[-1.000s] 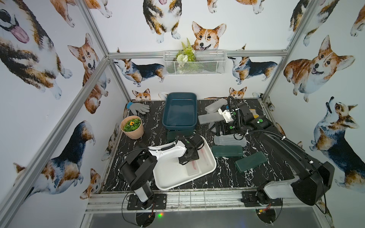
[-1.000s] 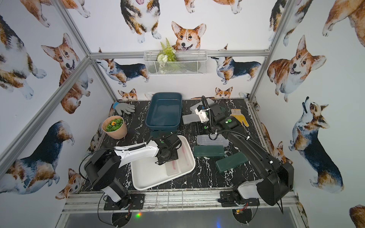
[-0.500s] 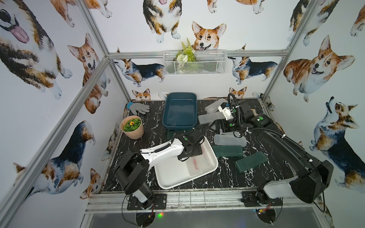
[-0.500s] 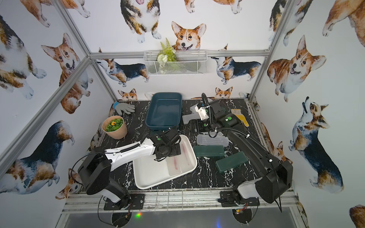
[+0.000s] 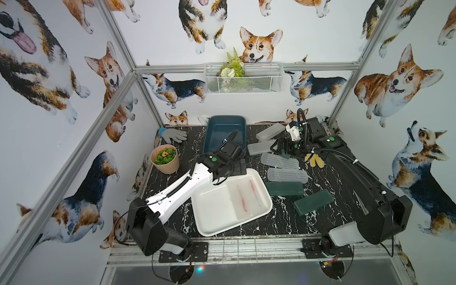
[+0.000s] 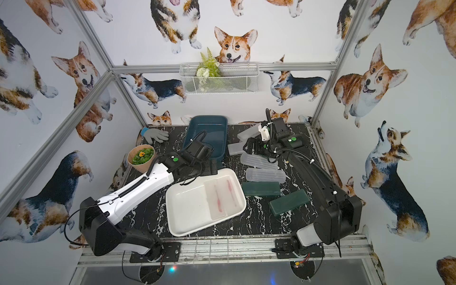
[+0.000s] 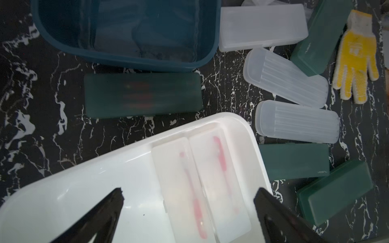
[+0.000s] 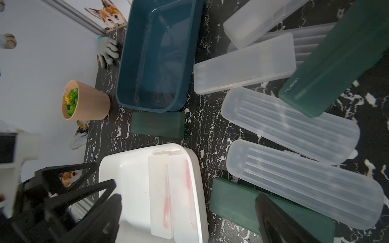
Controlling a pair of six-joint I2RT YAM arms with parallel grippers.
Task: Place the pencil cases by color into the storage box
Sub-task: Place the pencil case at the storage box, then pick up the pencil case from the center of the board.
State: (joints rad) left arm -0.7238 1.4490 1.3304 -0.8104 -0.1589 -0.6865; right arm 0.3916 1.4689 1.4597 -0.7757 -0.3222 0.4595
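Two frosted pencil cases [image 8: 160, 197] lie side by side in the right half of the white tray [image 8: 117, 168]; a dark green case [image 8: 157, 125] lies between the tray and the blue bin [image 8: 124, 84] beyond; right of the tray, two ribbed frosted cases [image 8: 290, 124] lie flat; the right gripper [image 8: 189, 197] has its jaws spread wide.

The black marbled bench [image 5: 283, 222] carries a white tray [image 5: 212, 209] below the left claw [image 7: 189, 190] and a blue bin [image 5: 222, 130] just beyond it. Frosted cases [image 5: 287, 175] and dark green cases [image 5: 285, 188] lie below and around the right claw [image 8: 188, 197]. A potted plant [image 5: 165, 160] and grey glove [image 5: 174, 135] lie left of the left claw.
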